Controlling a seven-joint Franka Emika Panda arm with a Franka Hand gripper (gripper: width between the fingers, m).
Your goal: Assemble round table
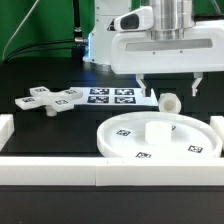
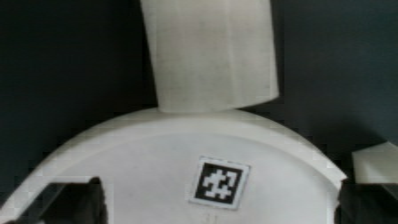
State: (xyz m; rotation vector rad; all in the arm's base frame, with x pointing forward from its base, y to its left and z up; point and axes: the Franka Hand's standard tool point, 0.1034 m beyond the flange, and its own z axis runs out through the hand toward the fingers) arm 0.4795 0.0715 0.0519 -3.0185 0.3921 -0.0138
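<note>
Exterior view: I am holding my hand wide open and empty above the leg, which is sitting on the worktop just beyond the disc at the near right. The base is lying at the far left. Descending off-centre, a finger could be knocking the leg away.

Wrist view: the disc is showing one square tag; no readable writing.

The exterior view looks from the front, slightly above the table, over the whole scene, and the wrist view looks closely down on the same round disc.
</note>
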